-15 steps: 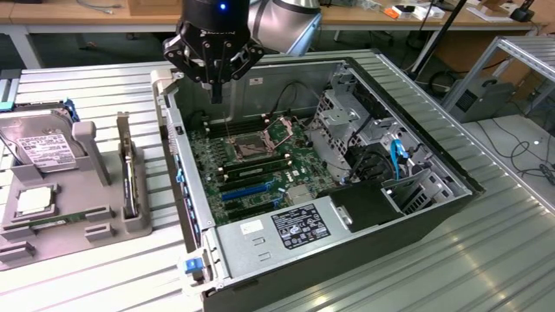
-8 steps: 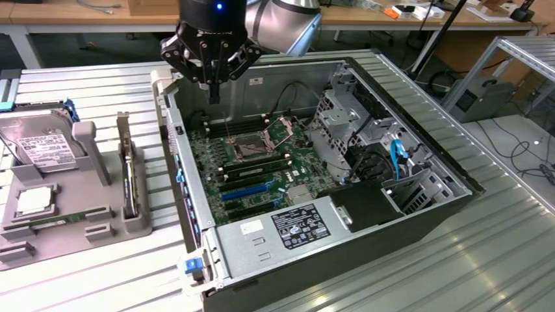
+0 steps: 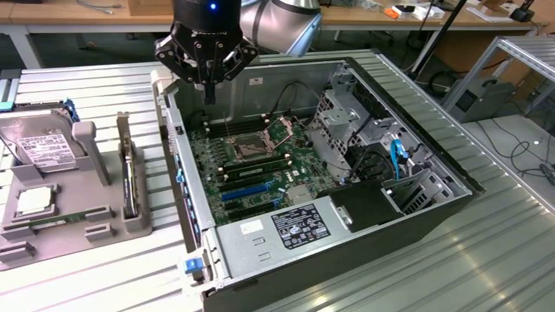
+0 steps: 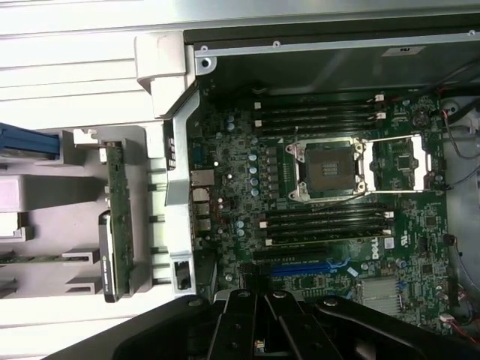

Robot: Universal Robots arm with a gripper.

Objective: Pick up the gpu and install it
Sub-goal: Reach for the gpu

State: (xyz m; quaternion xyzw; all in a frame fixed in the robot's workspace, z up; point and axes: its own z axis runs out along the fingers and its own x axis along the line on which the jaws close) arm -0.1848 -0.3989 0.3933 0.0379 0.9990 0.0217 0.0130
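Over case (image 3: pixel 407 227), far corner, exterior view's left | gripper (image 3: pixel 208 94) closed, empty | gpu (image 3: pixel 130 175) on edge in rack (image 3: pixel 87 218) beside case | judged: pick needs jaws opened, squared across card's thin edge.

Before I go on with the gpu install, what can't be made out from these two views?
- gpu: it stands on edge in the grey holder. Both views give its thin edge, and the holder walls hide its faces and connector.
- Board past the blue slot: in the wrist view it is covered by the shut gripper.
- Arm: cut off by the exterior view's top edge.
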